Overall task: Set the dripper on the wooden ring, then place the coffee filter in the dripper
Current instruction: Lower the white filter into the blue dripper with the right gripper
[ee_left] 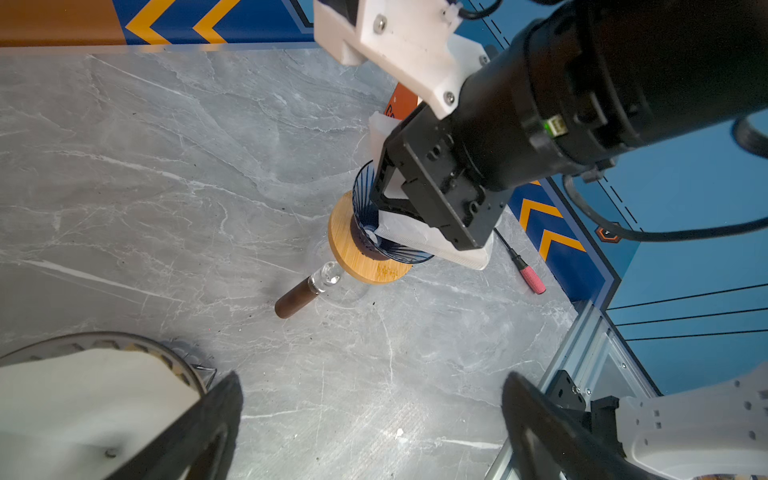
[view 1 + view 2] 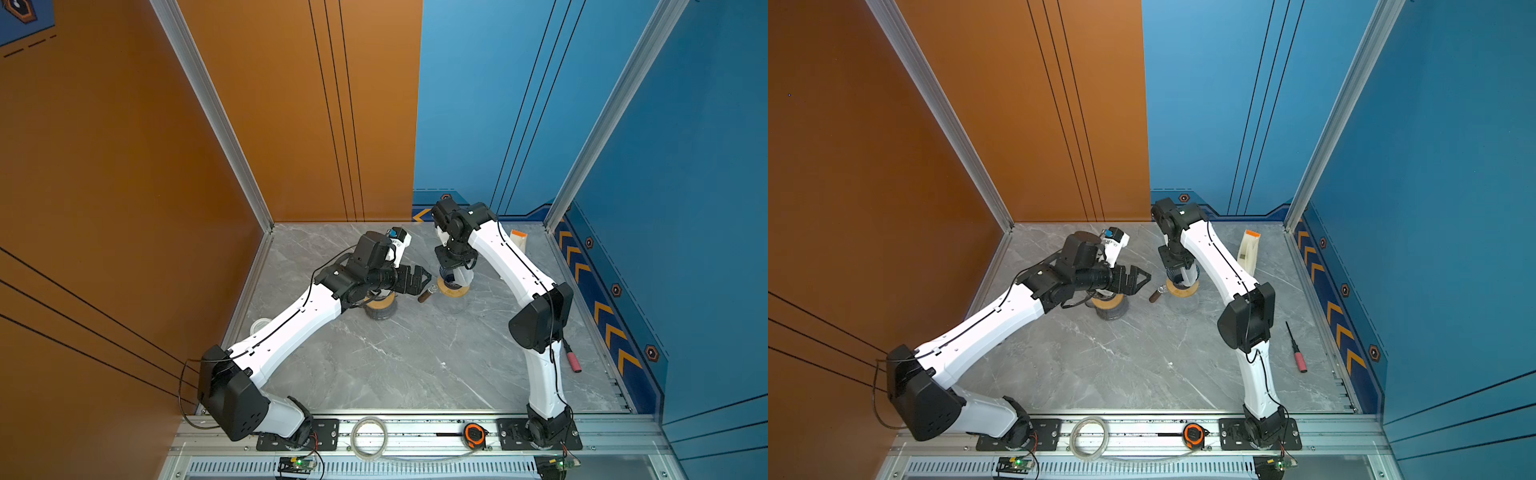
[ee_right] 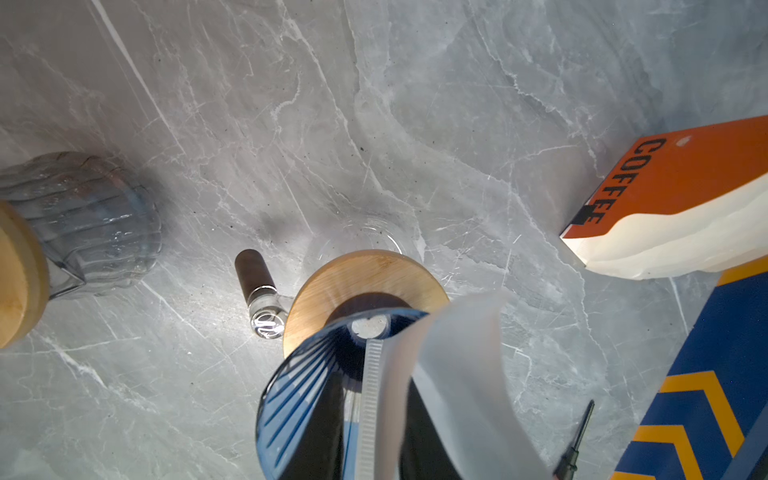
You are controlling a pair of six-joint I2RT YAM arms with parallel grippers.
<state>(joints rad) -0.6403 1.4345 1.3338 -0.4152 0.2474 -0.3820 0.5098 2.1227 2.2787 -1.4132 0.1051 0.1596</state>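
- Front rail: a tape measure [image 2: 474, 435] and a coil of clear tubing [image 2: 369, 438] lie on the aluminium frame, off the marble tabletop [image 2: 395, 365].
- Right side of the tabletop: a red-handled screwdriver [image 2: 1296, 353] lies flat near the right arm's elbow, well apart from the glassware.
- Left gripper [image 2: 1138, 279]: jaws spread wide, nothing between the fingers [image 1: 216, 415]. It hangs just above a ribbed glass jar [image 2: 380, 309] with a wooden lid, tips toward the dripper.
- Glass server: its dark brown handle [image 1: 297, 297] points toward the jar. A bamboo collar [image 1: 353, 257] rests on the server, and the blue ribbed dripper [image 3: 291, 399] sits in the collar.
- Coffee filter [image 1: 415, 239]: white paper, point down inside the dripper, upper edge standing out past the rim.
- Right gripper [image 1: 384, 210]: pointing down into the dripper, fingers a little apart on either side of the filter's seam. Cannot tell whether they pinch the paper.
- Far right: an orange "COFFEE" filter pack [image 3: 685, 174] stands near the back corner.
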